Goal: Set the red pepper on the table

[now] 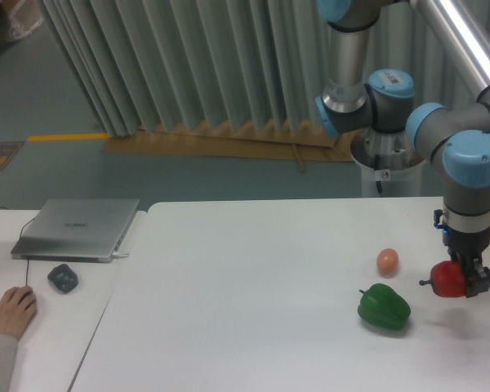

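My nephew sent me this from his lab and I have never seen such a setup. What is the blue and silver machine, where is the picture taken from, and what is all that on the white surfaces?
It is one picture, from a fixed camera looking down across the table. The blue and silver machine is a jointed robot arm. At its end is a gripper whose two dark fingers are closed on a small red pepper, held well above the tabletop near the right edge. On the table lie a green pepper and, beyond it, a small orange-brown egg. To the left is a separate desk with a closed grey laptop, a dark mouse, and a person's hand resting at its edge.
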### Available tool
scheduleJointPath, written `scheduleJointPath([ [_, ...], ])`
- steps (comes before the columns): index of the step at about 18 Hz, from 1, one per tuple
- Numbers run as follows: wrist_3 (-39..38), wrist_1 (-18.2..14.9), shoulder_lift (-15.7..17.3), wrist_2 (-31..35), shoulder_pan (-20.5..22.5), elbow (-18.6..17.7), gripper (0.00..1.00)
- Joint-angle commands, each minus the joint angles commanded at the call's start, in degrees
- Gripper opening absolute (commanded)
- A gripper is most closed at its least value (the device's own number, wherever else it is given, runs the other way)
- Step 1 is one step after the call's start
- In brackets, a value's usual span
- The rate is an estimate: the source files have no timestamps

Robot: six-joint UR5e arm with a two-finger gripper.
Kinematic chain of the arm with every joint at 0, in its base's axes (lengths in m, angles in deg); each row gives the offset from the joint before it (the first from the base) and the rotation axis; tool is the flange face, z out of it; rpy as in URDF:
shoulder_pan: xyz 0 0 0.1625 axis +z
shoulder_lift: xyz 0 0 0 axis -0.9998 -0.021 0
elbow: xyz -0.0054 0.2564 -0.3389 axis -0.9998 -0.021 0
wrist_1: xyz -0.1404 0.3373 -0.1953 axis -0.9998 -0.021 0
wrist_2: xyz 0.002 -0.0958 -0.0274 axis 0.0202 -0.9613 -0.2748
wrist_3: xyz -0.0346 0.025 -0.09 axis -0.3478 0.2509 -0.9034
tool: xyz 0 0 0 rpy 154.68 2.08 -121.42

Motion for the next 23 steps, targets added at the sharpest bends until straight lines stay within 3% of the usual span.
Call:
scheduleJointPath([
  [5, -1.6, 2.4, -1.3, 1.2, -1.0, -0.1, 0.43],
  [12, -1.9, 2.2, -1.5, 1.6, -1.7, -0.5, 0.43],
  [23, -2.7, 2.3, -2.5, 8.0, -4.7, -2.9, 0.46],
])
